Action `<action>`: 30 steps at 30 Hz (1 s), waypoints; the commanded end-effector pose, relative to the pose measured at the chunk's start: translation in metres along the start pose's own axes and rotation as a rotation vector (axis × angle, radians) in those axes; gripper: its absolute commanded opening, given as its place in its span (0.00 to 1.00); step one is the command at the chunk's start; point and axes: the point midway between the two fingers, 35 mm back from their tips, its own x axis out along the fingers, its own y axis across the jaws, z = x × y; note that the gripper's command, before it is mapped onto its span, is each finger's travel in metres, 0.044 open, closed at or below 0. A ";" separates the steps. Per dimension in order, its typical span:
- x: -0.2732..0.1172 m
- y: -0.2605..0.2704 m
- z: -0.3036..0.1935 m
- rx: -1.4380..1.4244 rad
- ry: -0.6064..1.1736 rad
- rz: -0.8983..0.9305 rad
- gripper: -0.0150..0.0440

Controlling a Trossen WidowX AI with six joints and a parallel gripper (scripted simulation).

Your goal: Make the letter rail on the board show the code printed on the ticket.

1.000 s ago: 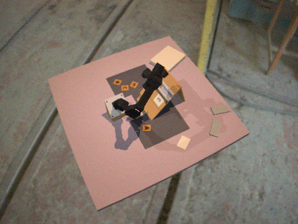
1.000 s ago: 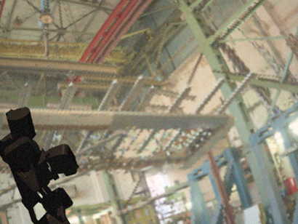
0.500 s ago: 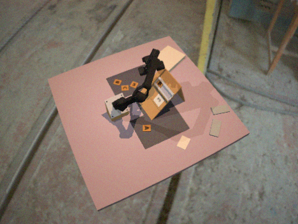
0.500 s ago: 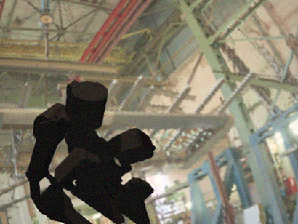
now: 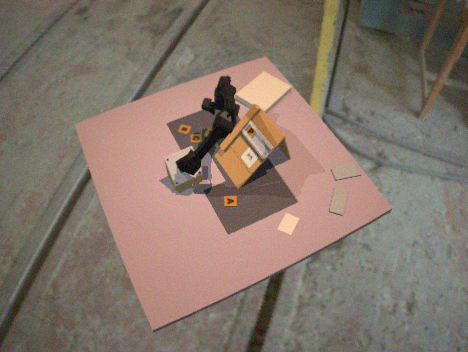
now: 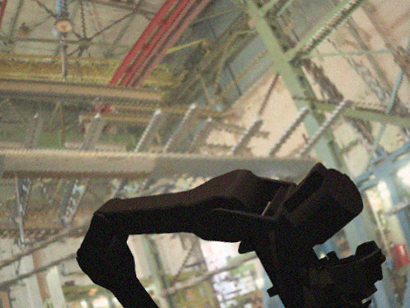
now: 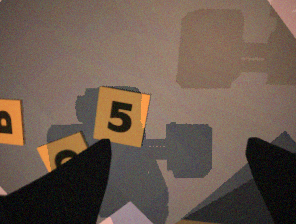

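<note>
The orange slanted board (image 5: 233, 167) holds a light rail with a P tile (image 5: 251, 131) at its upper-left end. The white ticket (image 5: 249, 157) is on the board; its print is too small here to read surely. My gripper (image 7: 179, 146) is open and empty above the dark mat. The 5 tile (image 7: 120, 116) (image 5: 208, 133) lies face up left of the space between the fingers, partly hidden by the arm in the top view. A round-lettered tile (image 7: 53, 152) (image 5: 196, 138) lies partly behind the left finger. Another tile (image 7: 15, 122) (image 5: 184, 129) lies further left. An A tile (image 5: 230, 201) lies apart.
The pink counter (image 5: 130, 225) bears the dark mat (image 5: 237, 220) and the arm's pale base block (image 5: 178, 176). A cream slab (image 5: 263, 90) lies behind the board. A small cream card (image 5: 288, 223) and two greyish blocks (image 5: 345, 173) (image 5: 338, 201) lie towards the right edge.
</note>
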 end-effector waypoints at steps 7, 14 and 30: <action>0.084 0.050 -0.021 0.184 0.165 -0.060 0.83; 0.083 0.053 -0.029 0.183 0.166 -0.059 0.83; 0.116 0.050 -0.034 0.183 0.166 -0.061 0.83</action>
